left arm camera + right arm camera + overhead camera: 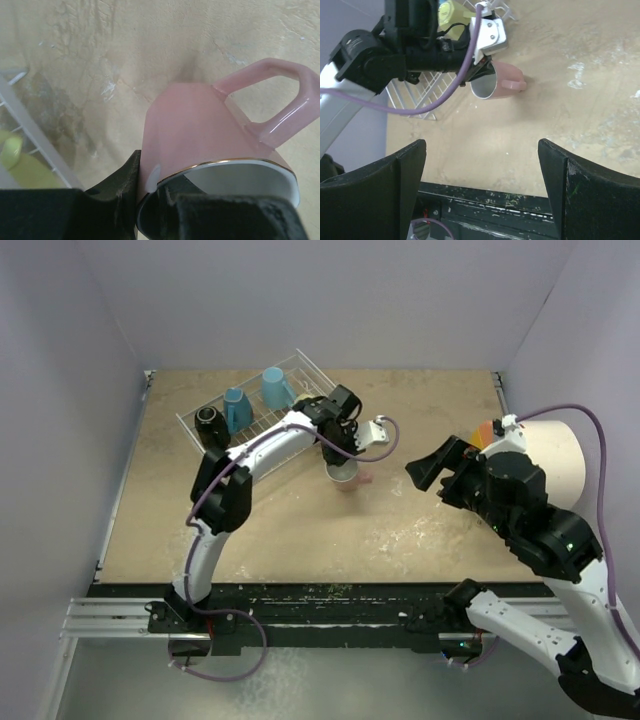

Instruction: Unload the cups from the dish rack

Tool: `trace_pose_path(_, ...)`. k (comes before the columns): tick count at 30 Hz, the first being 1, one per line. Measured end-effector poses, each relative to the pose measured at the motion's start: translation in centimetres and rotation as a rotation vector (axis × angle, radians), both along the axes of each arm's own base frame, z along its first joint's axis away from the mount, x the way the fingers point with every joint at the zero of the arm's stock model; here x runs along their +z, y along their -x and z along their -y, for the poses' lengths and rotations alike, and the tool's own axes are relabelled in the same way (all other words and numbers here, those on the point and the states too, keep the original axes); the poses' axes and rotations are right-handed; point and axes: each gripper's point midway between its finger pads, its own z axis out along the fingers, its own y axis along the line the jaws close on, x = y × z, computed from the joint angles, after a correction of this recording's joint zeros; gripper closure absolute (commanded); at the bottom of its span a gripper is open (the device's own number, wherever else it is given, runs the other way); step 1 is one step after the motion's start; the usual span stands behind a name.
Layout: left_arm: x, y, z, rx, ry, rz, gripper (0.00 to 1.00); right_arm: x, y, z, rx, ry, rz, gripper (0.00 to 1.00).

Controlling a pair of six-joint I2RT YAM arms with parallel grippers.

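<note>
My left gripper (342,462) is shut on the pink mug (347,478), one finger inside the rim (200,202) and one outside (125,177). The mug (200,125) hangs tilted, low over the table just right of the dish rack (255,415), and also shows in the right wrist view (496,82). The rack holds a black mug (210,425) and two light blue mugs (237,408) (275,387). A yellow-green mug (449,12) lies in the rack behind my left arm. My right gripper (440,470) is open and empty, well right of the pink mug.
A big cream cylinder (555,462) with an orange-yellow face stands at the right behind my right arm. The rack's white wire edge (30,125) is close to the left of the held mug. The table's black front rail (485,197) lies below my right gripper.
</note>
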Motion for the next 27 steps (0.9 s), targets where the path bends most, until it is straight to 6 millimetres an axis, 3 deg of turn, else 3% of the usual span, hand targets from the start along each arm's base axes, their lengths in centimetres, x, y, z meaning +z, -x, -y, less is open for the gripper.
trace_pose_path(3,-2.7,-0.2,0.8,-0.003,-0.052,-0.036,1.0,-0.4,0.6,0.9,-0.018,0.018,-0.01,0.06)
trace_pose_path(7,-2.5,-0.8,2.2,-0.014,-0.052,-0.038,1.0,-1.0,0.8,1.1,-0.019,0.036,-0.032,0.05)
trace_pose_path(8,-2.5,-0.9,2.5,-0.016,-0.055,-0.039,0.77,-1.0,0.8,1.1,-0.018,0.037,-0.033,0.04)
trace_pose_path(9,-2.5,-0.9,2.7,-0.02,-0.057,-0.041,0.44,-1.1,0.8,1.0,-0.017,0.038,-0.034,0.04)
trace_pose_path(10,-2.6,-0.8,2.8,-0.021,-0.061,-0.043,0.28,-1.2,0.8,1.0,-0.016,0.041,-0.036,0.04)
trace_pose_path(12,-2.5,-0.8,3.2,-0.022,-0.062,-0.035,0.11,-1.3,0.7,0.9,-0.012,0.048,-0.04,0.03)
trace_pose_path(17,-2.0,-1.1,3.9,-0.018,-0.05,0.005,0.05,-1.6,0.6,0.6,0.006,0.063,-0.048,0.03)
trace_pose_path(20,-0.7,-1.3,4.0,-0.006,-0.036,0.031,0.03,-1.8,0.5,0.4,0.02,0.072,-0.055,0.03)
trace_pose_path(24,3.3,-1.5,3.6,0.013,0.008,0.092,0.01,-1.7,0.4,0.3,0.032,0.086,-0.044,0.02)
trace_pose_path(27,8.4,-1.4,2.6,0.034,0.067,0.162,0.01,-1.6,0.0,0.1,0.046,0.11,-0.036,0.02)
